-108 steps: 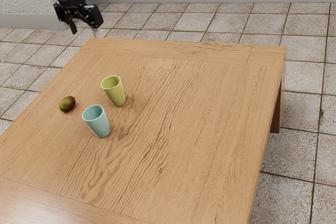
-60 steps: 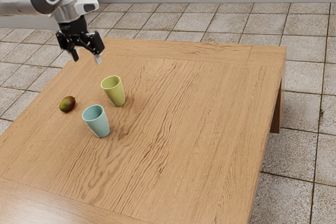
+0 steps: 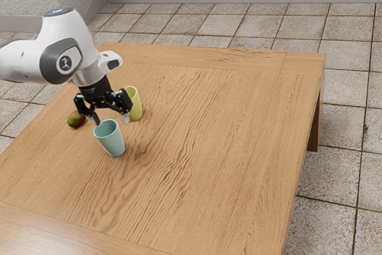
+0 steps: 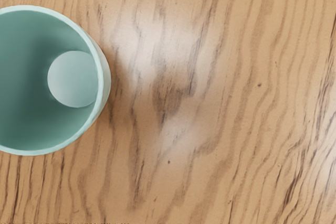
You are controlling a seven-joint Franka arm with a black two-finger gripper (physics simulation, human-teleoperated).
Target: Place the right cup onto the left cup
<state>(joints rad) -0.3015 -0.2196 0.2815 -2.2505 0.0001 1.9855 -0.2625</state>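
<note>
Exterior view: my white and grey arm (image 3: 59, 52) comes in from the left edge of the frame and bends down, bringing my tool (image 3: 112, 122) over the left half of the desk (image 3: 215, 117). Its two black fingers stand apart, pointing down, with their tips close to the rim of the teal cup (image 3: 112, 141); whether either tip touches that rim I cannot tell. The teal cup is the right cup of my task, and it stands upright on the wood, left of the frame's middle, mouth up. Just beyond it, a little higher in the frame, is the yellow-green cup (image 3: 136, 107), the left one, also upright and partly hidden behind my tool. The two cups are apart. A green and reddish fruit (image 3: 74, 120) lies near them, toward the left edge of the frame. Pale floor tiles (image 3: 346, 117) run along the top and right of the frame.

Wrist view: I look down into the teal cup and see its round, pale bottom, with grained wood around it.
</note>
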